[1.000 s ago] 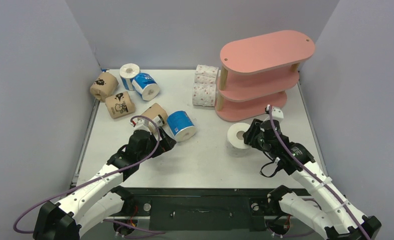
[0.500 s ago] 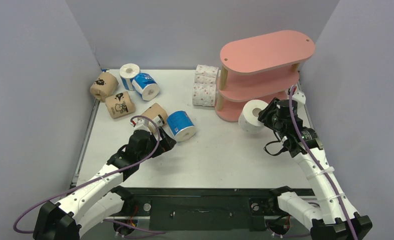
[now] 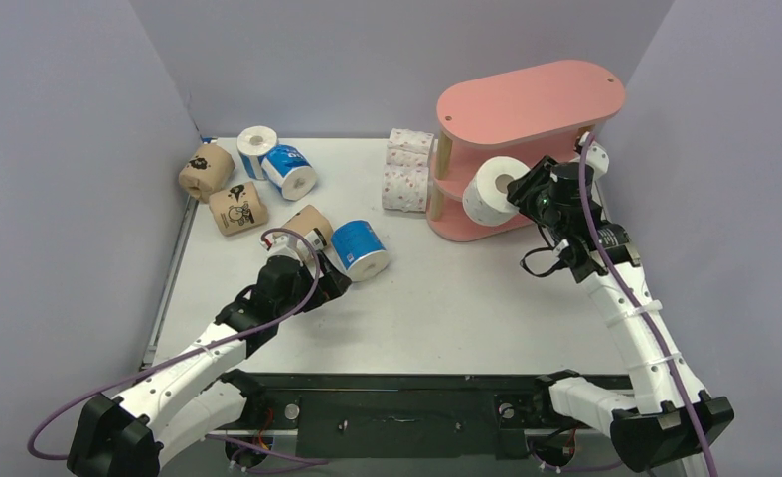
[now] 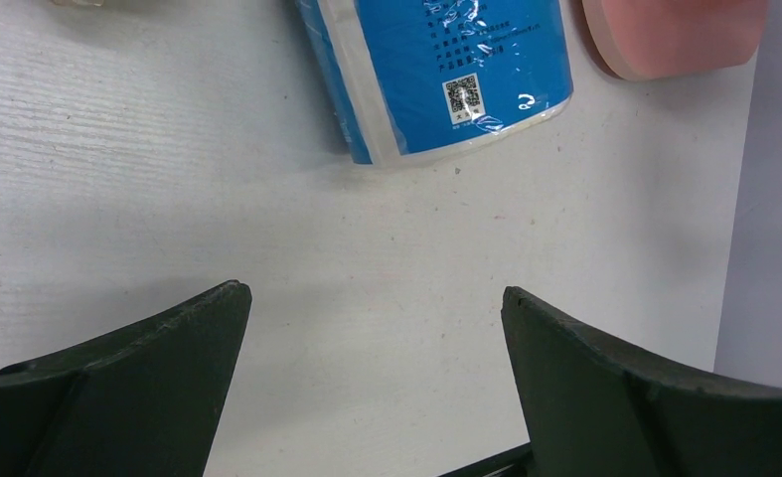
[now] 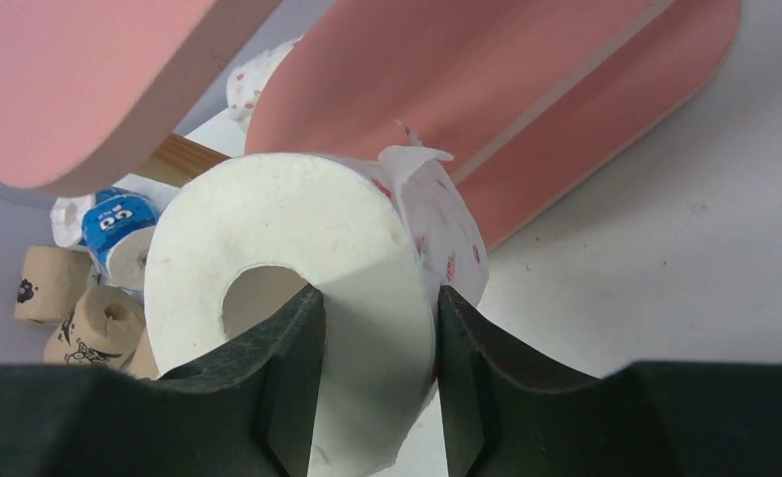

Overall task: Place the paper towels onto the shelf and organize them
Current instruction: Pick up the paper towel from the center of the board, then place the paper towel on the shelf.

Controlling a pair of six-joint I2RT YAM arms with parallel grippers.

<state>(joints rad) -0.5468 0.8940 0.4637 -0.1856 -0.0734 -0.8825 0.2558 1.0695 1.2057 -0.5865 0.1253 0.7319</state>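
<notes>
My right gripper [image 3: 519, 194] is shut on a white pink-dotted roll [image 3: 491, 191], held in the air at the front left of the pink shelf [image 3: 531, 99], about level with its middle board. In the right wrist view one finger is in the roll's core and one is outside the roll [image 5: 297, 258], with the shelf boards [image 5: 486, 89] just behind. My left gripper [image 3: 329, 278] is open and empty, low over the table, just short of a blue roll [image 3: 359, 250] that lies on its side and also shows in the left wrist view [image 4: 446, 70].
A brown roll [image 3: 307, 227] lies beside the blue one. Two brown rolls [image 3: 223, 189] and two blue rolls [image 3: 277, 159] lie at the back left. More pink-dotted rolls [image 3: 407, 179] lie against the shelf's left end. Grey walls close the sides.
My right gripper has lifted the pink-dotted roll off the table and carried it up and back to the shelf's front. The left arm has not moved.
</notes>
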